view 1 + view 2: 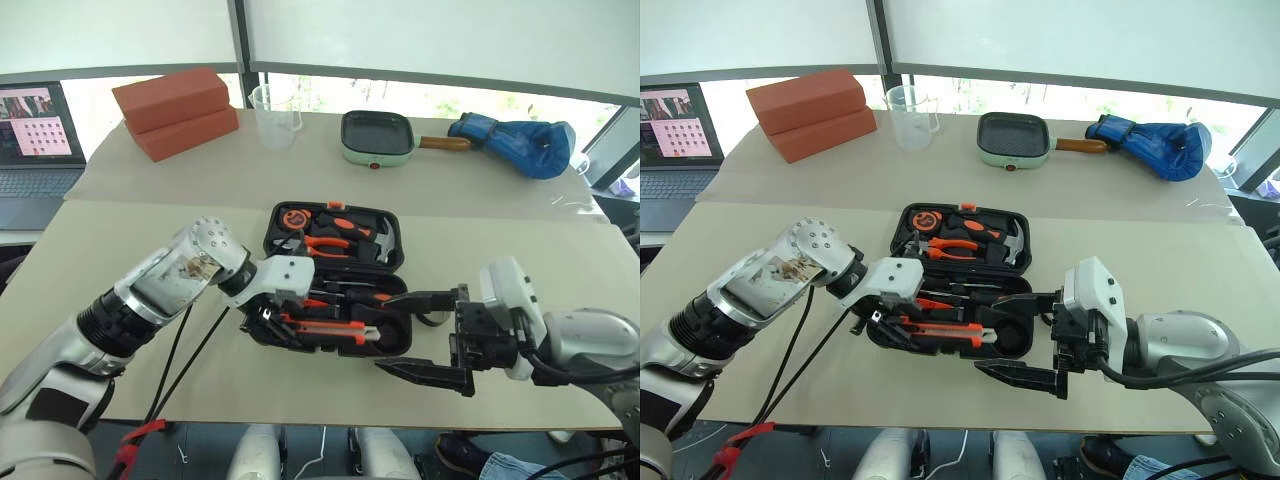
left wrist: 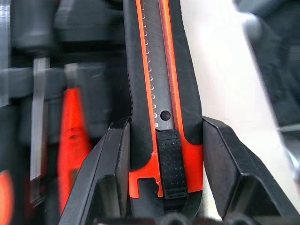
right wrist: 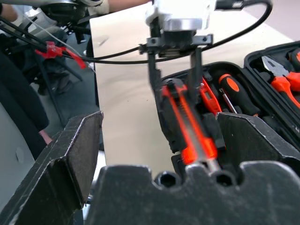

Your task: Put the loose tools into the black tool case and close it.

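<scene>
Black tool case [image 1: 385, 345] open, left pincer [image 2: 161, 154] grasping utility knife [image 2: 161, 93], right pincer [image 1: 425, 335] released.

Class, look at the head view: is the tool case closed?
No. The tool case lies open on the table, its lid flat and the pliers showing inside.

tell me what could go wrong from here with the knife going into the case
1. The left claw grips the orange-and-black utility knife over the near half of the black tool case. If the knife comes down askew to its moulded slot, it may sit proud and stop the lid from closing.
2. The open right claw hovers at the case's near right corner, with one finger over the rim. It could nudge the case or get in the lid's way.
</scene>
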Motion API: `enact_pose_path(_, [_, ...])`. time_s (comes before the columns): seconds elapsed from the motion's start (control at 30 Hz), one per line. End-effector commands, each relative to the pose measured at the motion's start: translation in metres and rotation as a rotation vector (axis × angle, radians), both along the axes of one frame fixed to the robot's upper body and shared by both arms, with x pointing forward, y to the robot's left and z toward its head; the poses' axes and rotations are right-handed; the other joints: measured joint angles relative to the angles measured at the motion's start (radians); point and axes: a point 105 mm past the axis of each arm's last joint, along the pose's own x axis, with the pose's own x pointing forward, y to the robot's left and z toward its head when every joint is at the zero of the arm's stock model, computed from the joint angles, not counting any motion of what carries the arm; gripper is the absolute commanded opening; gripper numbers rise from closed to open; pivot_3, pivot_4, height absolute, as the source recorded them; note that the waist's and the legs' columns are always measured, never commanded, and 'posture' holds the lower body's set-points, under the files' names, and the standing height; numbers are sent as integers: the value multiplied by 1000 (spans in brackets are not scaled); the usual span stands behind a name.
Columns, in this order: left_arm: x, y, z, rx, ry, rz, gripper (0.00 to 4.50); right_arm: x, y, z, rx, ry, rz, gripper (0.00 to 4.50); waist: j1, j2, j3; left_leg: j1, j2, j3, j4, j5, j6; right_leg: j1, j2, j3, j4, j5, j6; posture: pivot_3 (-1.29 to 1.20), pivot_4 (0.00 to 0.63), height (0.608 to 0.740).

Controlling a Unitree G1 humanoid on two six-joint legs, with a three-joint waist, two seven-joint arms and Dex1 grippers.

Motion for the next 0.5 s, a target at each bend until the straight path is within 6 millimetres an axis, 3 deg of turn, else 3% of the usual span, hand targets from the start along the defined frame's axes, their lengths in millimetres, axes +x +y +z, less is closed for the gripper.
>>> enact_pose_path(0.03, [10, 5, -7, 78, -59, 20, 1754, -6, 2, 8, 2, -41, -11, 4500, 3, 0, 0, 0, 0, 0, 0, 0, 0, 0, 0, 0, 0, 0, 0, 0, 150, 740])
enact_pose_path(0.2, [14, 23, -12, 143, -72, 9, 1754, -7, 2, 7, 3, -42, -27, 4500, 2, 0, 0, 2, 0, -1, 1, 0, 0, 2, 0, 0, 0, 0, 1, 0, 150, 740])
enact_pose_path(0.4, [14, 26, -14, 152, -53, 44, 1754, -6, 3, 8, 7, -50, -30, 4500, -4, 0, 0, 6, 0, 0, 0, 0, 0, 4, 1, 2, 2, 0, 0, 0, 150, 740])
enact_pose_path(0.5, [18, 22, -3, 89, -15, 122, 1754, -5, 2, 8, 6, -52, -29, 4500, -4, 0, 0, 7, 0, 0, 0, 0, 0, 4, 1, 3, 3, 0, 0, 0, 150, 740])
